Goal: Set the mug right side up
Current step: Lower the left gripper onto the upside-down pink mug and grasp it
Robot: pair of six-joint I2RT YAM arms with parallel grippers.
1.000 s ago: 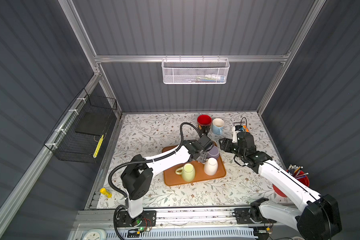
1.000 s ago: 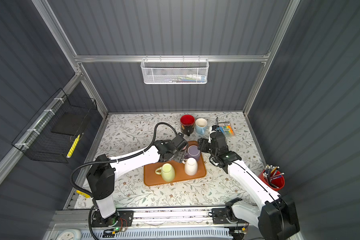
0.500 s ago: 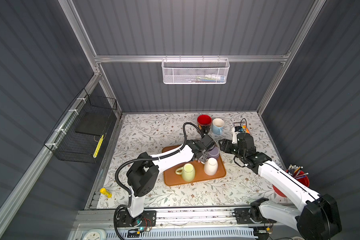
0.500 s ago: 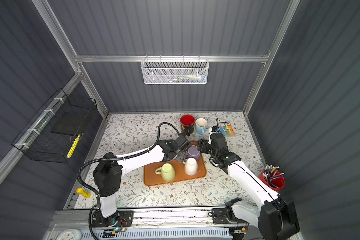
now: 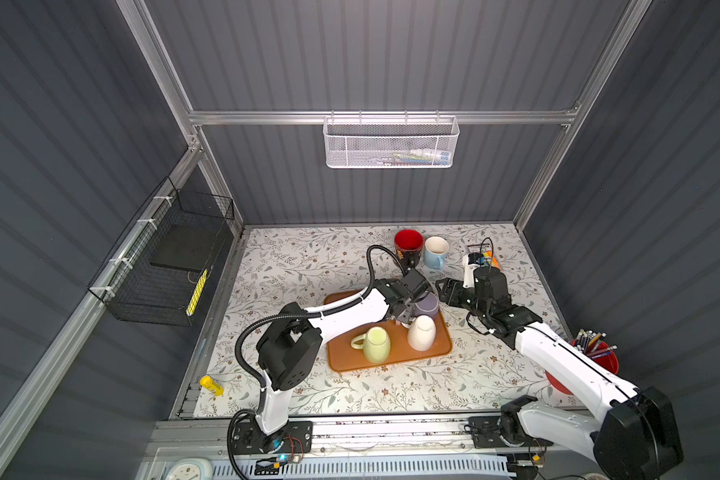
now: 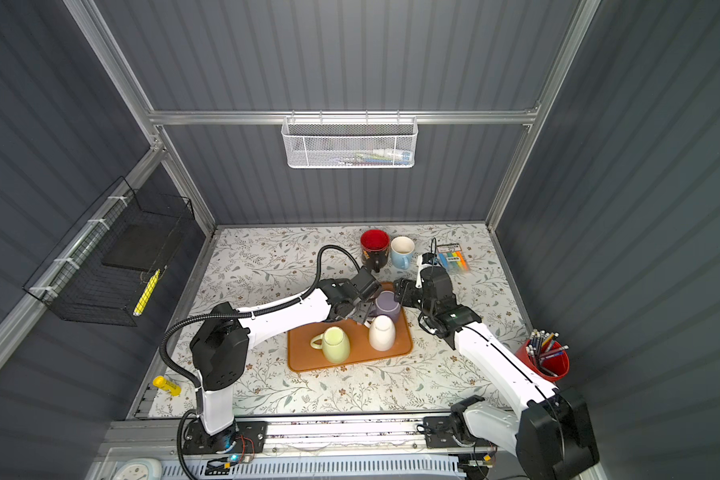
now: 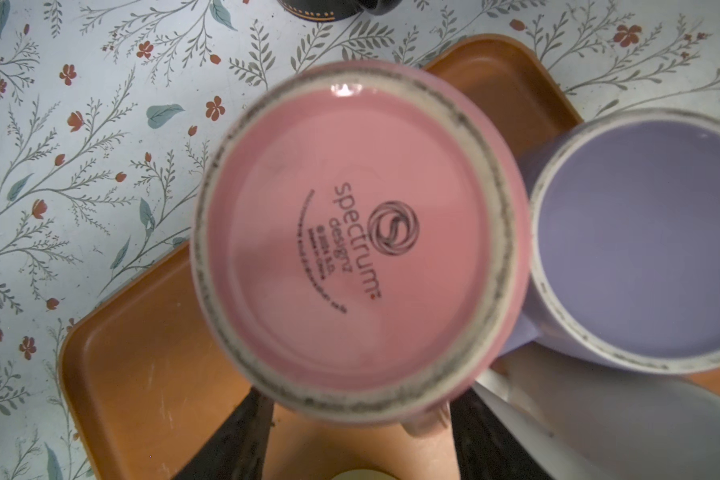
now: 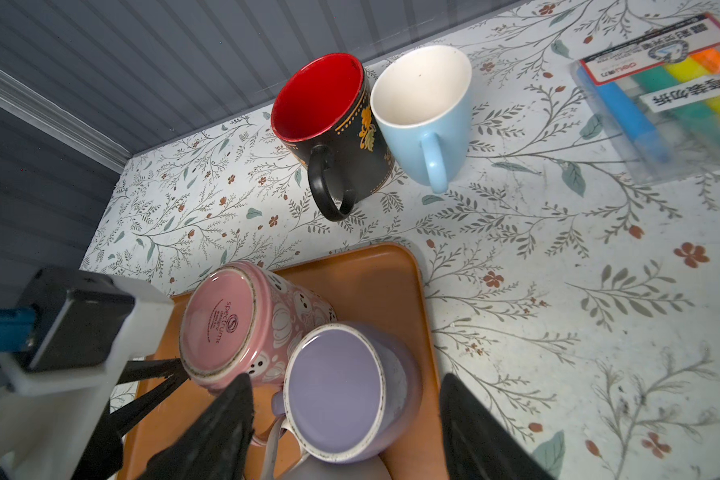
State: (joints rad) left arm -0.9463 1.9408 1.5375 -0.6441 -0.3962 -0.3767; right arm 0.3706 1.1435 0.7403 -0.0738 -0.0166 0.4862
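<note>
A pink mug (image 7: 350, 232) stands upside down on the orange tray (image 5: 346, 361), its stamped base facing up. My left gripper (image 7: 360, 432) reaches over it, open; its dark fingers (image 7: 242, 432) flank the mug's handle side and their tips are hidden under the base. In both top views the gripper (image 5: 407, 316) covers the mug. A purple mug (image 8: 337, 390), also upside down, touches the pink mug (image 8: 233, 324). My right gripper (image 8: 346, 386) hangs open above it, one finger on each side with gaps. In a top view that gripper (image 6: 402, 295) sits at the tray's far right corner.
A white mug (image 5: 421, 332) and a yellow-green mug (image 5: 376, 344) stand inverted on the tray's near half. Behind the tray stand a red-lined black mug (image 5: 409, 245) and a blue mug (image 5: 435, 251), both upright. A highlighter pack (image 6: 454, 259) and a red pencil cup (image 5: 591, 361) are on the right.
The left arm's elbow has swung to the right and the arm now reaches straighter over the tray. Its gripper stays at the pink mug. The right arm has not moved.
</note>
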